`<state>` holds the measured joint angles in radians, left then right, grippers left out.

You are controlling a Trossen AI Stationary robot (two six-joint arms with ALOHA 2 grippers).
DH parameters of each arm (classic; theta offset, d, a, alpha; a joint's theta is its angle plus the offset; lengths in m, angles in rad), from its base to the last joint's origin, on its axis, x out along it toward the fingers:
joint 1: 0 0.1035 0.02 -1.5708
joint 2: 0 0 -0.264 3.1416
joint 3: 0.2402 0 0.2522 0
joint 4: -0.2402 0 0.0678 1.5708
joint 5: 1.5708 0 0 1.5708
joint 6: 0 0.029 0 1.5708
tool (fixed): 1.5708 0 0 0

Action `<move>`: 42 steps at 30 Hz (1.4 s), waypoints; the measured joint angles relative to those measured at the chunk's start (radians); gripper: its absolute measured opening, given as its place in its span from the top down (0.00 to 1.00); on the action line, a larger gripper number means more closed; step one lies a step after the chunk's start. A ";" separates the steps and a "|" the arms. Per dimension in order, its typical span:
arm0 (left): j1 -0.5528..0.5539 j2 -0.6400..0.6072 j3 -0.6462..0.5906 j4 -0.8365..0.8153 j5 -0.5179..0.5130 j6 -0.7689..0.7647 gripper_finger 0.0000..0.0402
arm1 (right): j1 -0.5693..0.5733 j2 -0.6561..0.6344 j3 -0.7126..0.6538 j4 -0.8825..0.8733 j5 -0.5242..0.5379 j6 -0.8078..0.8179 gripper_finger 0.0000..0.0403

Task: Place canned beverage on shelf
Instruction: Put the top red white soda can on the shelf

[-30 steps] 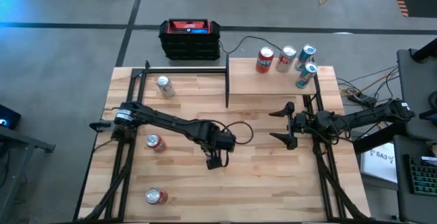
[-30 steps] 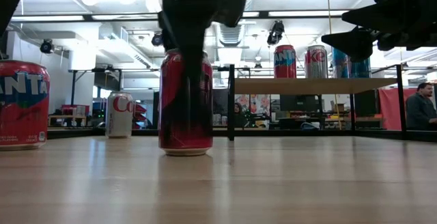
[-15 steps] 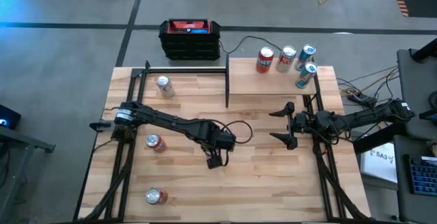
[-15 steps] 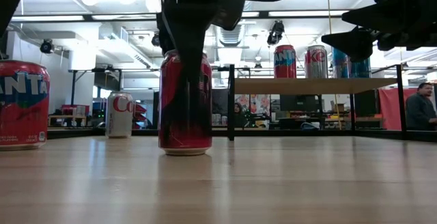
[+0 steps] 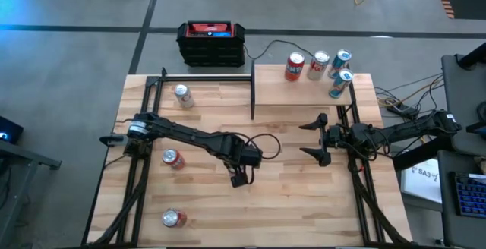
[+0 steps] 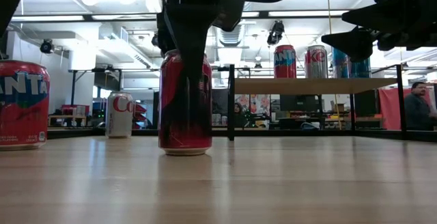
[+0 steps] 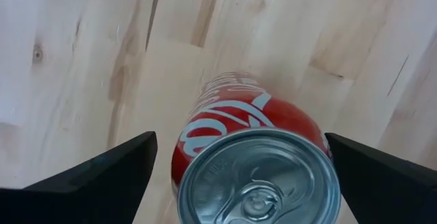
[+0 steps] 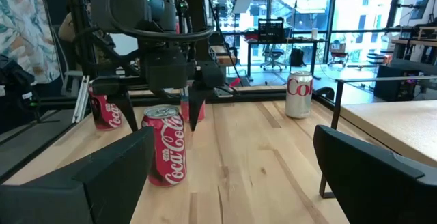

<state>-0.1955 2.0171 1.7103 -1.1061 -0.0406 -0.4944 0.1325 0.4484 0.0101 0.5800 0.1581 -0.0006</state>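
Note:
A red cola can [image 7: 256,125] stands upright on the wooden tabletop [image 5: 288,203] near its middle. It also shows in the low view [image 6: 185,104] and the right wrist view [image 8: 166,147]. My left gripper [image 5: 239,178] points down over it, open, with a finger on either side of the can's top and a gap on only one side. The shelf [image 5: 307,91], a pale board on black posts at the far right, carries several upright cans [image 5: 295,67]. My right gripper [image 5: 314,139] waits open and level at the right side, clear of everything.
A silver can [image 5: 182,95] stands at the far left, a red can [image 5: 173,158] left of my left gripper and another [image 5: 174,218] near the front left. A black-and-red box [image 5: 211,42] sits beyond the far edge. Black frame rails [image 5: 205,77] border the table. A person [image 6: 415,108] stands behind.

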 joint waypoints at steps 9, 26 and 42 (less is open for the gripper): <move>0.000 0.000 -0.005 0.006 0.000 -0.041 0.01 | 0.000 0.000 0.000 0.000 0.000 0.000 0.05; 0.002 0.000 -0.026 0.005 0.004 0.159 0.29 | 0.000 0.000 0.000 0.000 0.000 0.000 0.05; 0.001 0.000 -0.023 0.009 0.006 0.926 0.29 | 0.000 0.000 0.000 0.000 0.000 0.000 0.05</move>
<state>-0.1947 2.0171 1.6871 -1.0975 -0.0345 0.4315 0.1324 0.4483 0.0101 0.5799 0.1581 -0.0006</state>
